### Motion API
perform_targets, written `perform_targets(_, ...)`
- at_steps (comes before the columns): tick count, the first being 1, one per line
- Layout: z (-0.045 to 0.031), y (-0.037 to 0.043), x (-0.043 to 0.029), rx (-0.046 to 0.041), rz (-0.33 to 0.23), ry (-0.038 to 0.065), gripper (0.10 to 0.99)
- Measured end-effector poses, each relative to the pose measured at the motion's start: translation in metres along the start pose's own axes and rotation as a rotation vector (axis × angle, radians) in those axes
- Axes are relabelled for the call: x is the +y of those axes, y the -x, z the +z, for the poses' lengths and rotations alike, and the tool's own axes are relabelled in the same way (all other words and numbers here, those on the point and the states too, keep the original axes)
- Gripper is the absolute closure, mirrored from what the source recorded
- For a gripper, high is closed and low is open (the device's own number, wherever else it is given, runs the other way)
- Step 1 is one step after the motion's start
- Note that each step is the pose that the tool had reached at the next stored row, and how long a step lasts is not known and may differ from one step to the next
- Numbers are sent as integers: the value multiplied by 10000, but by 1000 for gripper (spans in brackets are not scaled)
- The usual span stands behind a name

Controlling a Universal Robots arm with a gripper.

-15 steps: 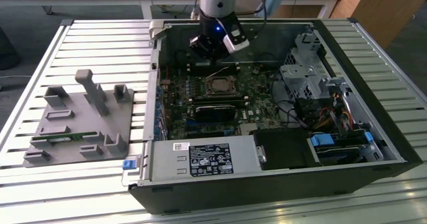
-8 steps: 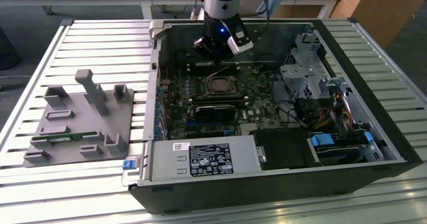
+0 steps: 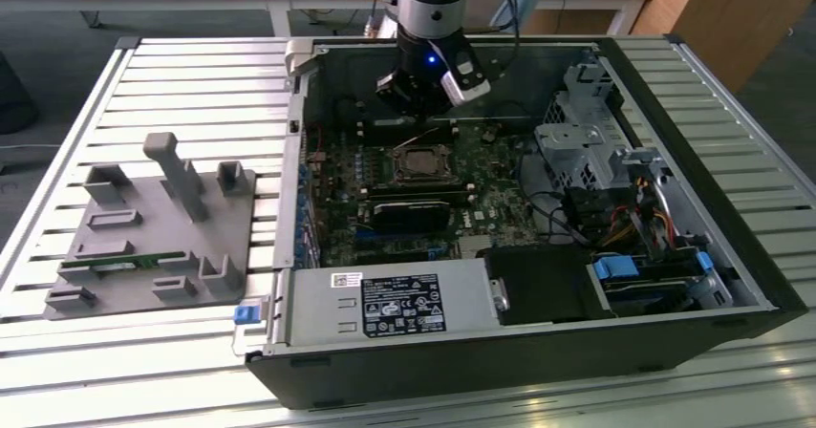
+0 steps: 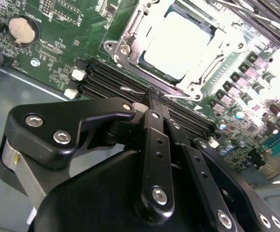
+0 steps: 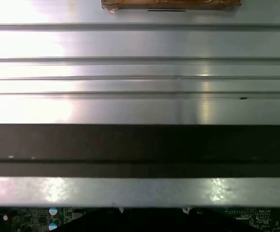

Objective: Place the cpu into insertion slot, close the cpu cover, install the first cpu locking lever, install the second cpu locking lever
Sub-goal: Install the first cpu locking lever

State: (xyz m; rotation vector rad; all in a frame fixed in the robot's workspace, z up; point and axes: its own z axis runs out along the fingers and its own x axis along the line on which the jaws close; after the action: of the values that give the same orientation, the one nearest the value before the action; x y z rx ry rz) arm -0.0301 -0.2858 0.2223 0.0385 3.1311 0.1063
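The cpu [image 4: 176, 41] lies silver top up in the insertion slot [image 3: 418, 163] on the green board. The cpu cover [image 4: 130, 31] sits down flat around it as a silver frame. My gripper [image 4: 155, 94] is shut, its black fingers [image 4: 152, 125] pressed together just beside the slot's edge. Its tips meet a thin metal locking lever [image 4: 178, 97] that runs along that side of the slot; I cannot tell whether they pinch it or only touch it. In the exterior view my gripper [image 3: 427, 94] hangs inside the open case just behind the slot.
Long black memory slots [image 4: 106, 82] run beside the socket, with a coin battery [image 4: 23, 30] further off. A grey fixture plate [image 3: 153, 227] lies at the exterior view's left. The power supply [image 3: 389, 304] and drive cage [image 3: 587, 156] crowd the case. The case's rim [image 5: 140, 145] crosses the first wrist view.
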Motion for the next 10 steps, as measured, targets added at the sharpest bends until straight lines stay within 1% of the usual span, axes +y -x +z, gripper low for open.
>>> perform_targets(10, 54, 83, 24, 3, 0, -1, 980)
